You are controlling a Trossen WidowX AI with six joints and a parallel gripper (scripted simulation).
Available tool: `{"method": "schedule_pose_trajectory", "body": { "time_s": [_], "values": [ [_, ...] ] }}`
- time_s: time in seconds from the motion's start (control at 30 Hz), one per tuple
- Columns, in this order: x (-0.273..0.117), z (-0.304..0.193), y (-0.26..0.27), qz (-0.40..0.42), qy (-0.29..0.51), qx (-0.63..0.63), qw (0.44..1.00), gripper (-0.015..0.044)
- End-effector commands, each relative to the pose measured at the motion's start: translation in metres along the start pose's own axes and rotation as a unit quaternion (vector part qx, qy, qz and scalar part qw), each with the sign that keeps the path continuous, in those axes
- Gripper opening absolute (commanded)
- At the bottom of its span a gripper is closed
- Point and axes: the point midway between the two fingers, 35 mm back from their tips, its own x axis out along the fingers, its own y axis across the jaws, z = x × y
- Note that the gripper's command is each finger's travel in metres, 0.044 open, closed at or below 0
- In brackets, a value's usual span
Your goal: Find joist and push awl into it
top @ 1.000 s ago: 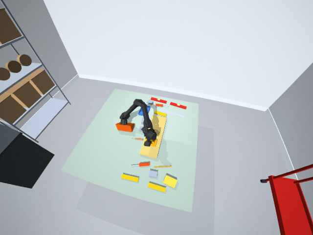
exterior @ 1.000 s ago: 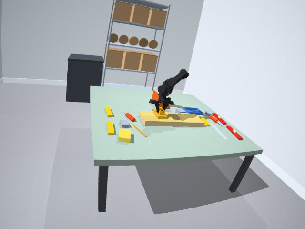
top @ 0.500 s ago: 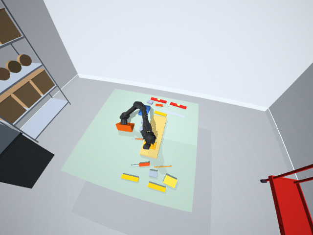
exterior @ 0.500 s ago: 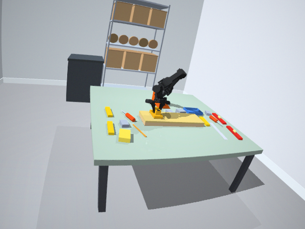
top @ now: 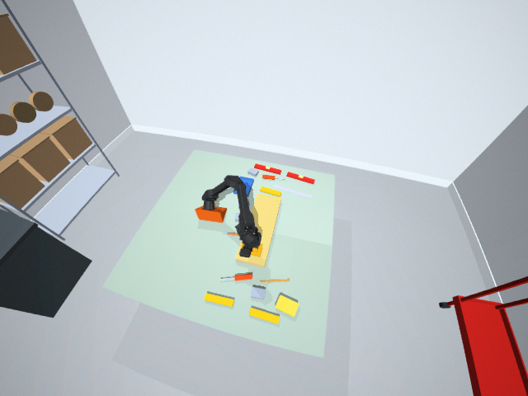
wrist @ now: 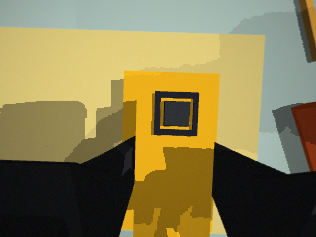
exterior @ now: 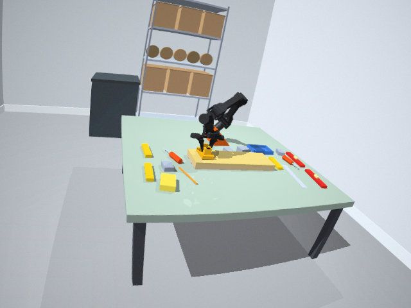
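in the middle of the frame you see the black arm (top: 242, 198) arching from its orange base (top: 210, 214) down to the lower end of the pale wooden panel (top: 269, 213). its gripper (top: 252, 247) grips the orange-yellow stud finder (top: 257, 250) there. above the panel, you have a blue tray (top: 248, 184) partly behind the arm, and two red levels (top: 267, 169) further up. toward the bottom you find a yellow block (top: 286, 305).

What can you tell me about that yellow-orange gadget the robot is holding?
The stud finder is a blocky yellow-orange tool, plastic by its look. A raised grip rises from a wider, flat base, and a dark square with a thin yellow-orange outline marks its top. It sits upright near one end of the pale wooden panel, pinched between the gripper's black fingers.
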Motion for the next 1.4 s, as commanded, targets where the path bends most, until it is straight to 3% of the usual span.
{"method": "schedule_pose_trajectory", "body": {
  "time_s": [0.0, 0.57, 1.37],
  "values": [
    [0.001, 0.0, -0.01, -0.002, 0.001, -0.001, 1.0, 0.0],
    [-0.004, 0.002, -0.016, -0.001, 0.0, 0.0, 1.0, 0.0],
    [-0.097, 0.028, -0.019, -0.004, 0.001, -0.002, 1.0, 0.0]
  ]
}}
